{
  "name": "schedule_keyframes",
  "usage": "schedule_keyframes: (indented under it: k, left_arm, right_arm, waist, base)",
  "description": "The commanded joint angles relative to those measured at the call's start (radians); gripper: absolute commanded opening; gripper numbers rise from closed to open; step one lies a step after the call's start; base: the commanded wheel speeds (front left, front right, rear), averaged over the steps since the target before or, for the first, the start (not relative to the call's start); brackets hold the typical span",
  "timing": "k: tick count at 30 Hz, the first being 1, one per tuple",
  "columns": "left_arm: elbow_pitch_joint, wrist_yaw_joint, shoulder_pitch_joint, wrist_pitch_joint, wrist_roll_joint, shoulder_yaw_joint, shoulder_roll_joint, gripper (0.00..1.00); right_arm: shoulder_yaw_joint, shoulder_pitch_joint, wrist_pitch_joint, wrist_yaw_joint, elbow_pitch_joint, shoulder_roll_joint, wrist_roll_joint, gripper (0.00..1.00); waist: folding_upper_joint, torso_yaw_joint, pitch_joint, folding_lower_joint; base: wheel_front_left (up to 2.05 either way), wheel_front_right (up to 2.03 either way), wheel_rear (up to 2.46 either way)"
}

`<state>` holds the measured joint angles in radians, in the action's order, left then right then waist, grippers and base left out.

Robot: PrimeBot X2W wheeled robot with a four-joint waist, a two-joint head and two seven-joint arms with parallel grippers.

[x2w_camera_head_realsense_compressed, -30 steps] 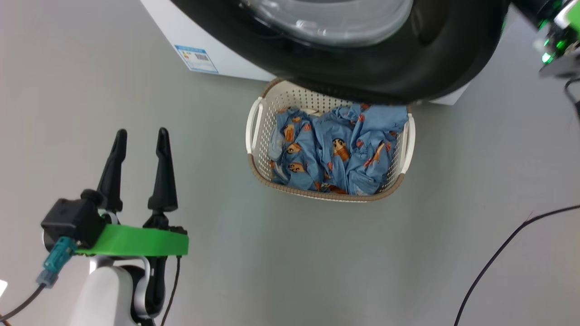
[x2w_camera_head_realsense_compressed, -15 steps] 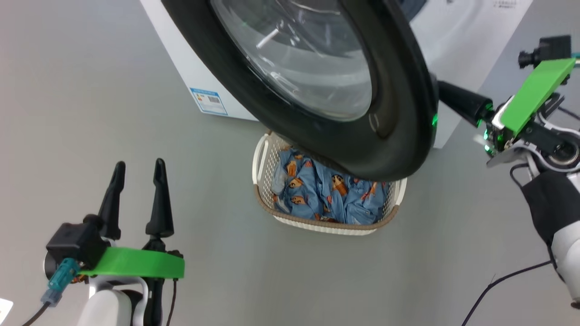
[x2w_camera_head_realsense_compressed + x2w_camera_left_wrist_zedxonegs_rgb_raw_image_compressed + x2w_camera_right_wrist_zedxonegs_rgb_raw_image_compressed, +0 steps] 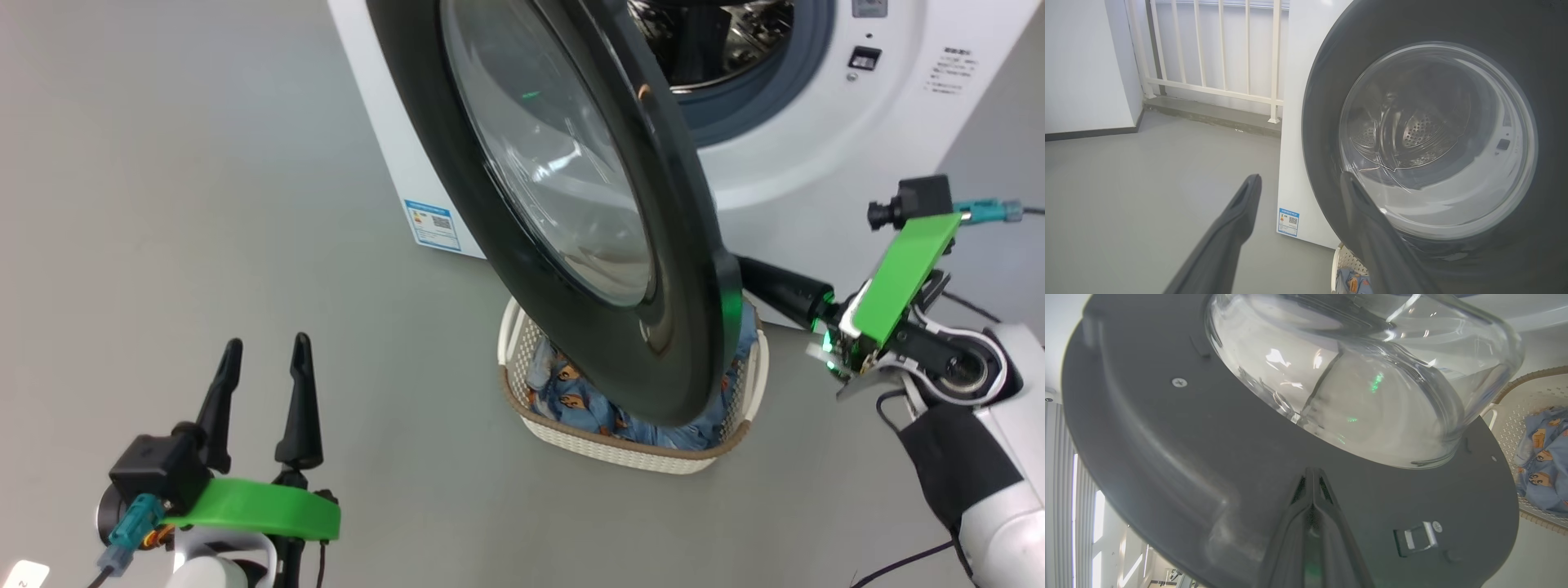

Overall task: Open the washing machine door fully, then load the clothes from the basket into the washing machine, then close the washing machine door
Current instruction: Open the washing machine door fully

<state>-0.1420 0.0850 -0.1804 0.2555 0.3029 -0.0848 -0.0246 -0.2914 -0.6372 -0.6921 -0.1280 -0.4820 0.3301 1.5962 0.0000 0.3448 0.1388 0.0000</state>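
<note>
Black and glossy, the washing machine door stands part-open above the basket of clothes on the floor before the washing machine. The right gripper, fingers pressed together, meets the door's inner face; the left gripper hangs spread, well left.

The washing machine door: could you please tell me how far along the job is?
Done: the washing machine door is partly open. In hand: the shut right claw sits against its inner face, apparently to swing it wider. To do: the clothes lie in the basket, none loaded; closing comes last.
</note>
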Motion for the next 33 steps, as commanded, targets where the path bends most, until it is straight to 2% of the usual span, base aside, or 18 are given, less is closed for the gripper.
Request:
schedule_keyframes:
  k: [1,8,18,33]
  left_arm:
    - [0.016,0.001,-0.001,0.006,-0.007,0.032,-0.026,1.00]
    - [-0.002,0.001,0.014,0.006,-0.007,0.020,-0.026,1.00]
    - [-0.025,0.003,0.015,0.006,-0.011,0.020,-0.026,1.00]
    - [-0.030,-0.002,0.015,0.006,-0.005,0.016,-0.026,1.00]
  right_arm:
    - [-0.011,0.016,-0.002,-0.003,0.037,-0.017,0.013,0.00]
    - [-0.013,0.110,-0.006,-0.003,0.113,-0.029,0.024,0.00]
    - [-0.022,0.144,-0.005,-0.003,0.137,-0.056,0.017,0.00]
    - [-0.020,0.148,-0.012,-0.003,0.134,-0.066,0.002,0.00]
  waist:
    - [0.0000,0.026,-0.022,0.0000]
    - [0.0000,0.076,-0.042,0.0000]
    - [0.0000,0.122,-0.053,0.0000]
    - [0.0000,0.118,-0.056,0.0000]
  base:
    - [0.00,0.00,0.00]
    - [0.00,0.00,0.00]
    - [0.00,0.00,0.00]
    - [0.00,0.00,0.00]
